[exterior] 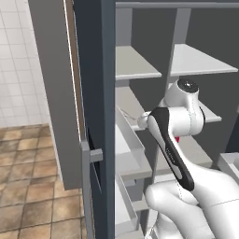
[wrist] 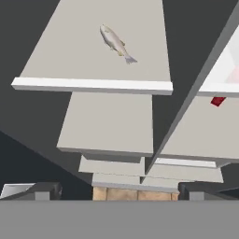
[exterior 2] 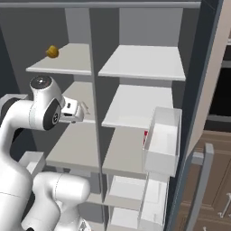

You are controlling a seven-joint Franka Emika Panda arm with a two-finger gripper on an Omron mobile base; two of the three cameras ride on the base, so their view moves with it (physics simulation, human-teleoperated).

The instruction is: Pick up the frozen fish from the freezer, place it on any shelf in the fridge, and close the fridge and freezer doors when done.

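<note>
Two small dark fingertips of the white arm's gripper [wrist: 119, 189] stand far apart at the bottom of the hand view, spread wide with nothing between them. The gripper hovers over the front edge of a flat pale grey shelf [wrist: 60, 60] in the freezer, the left compartment of the tall dark blue-grey unit, and open air lies between the fingertips and the board.

On that shelf, around the middle of its depth, lies the small silvery-grey frozen fish [wrist: 116, 43], slanted across the board and well apart from the gripper. Bare shelf surrounds it on every side, so the front edge is free of obstruction. Lower shelves step down beneath it in the hand view.

From the right base view the gripper [exterior 2: 76, 113] points into the left compartment at middle height, and a thin pale sliver [exterior 2: 87, 107] just ahead of it may be the fish, though it is too small to tell. That view also shows a small yellow-orange lump [exterior 2: 53, 52] on the top left shelf. A small red bottle [wrist: 217, 101] sits in the right compartment past the grey divider.

Both doors stand open; the right door carries box-like grey door bins [exterior 2: 163, 140], apparently empty, and the left door [exterior: 95, 116] edges the left base view.
</note>
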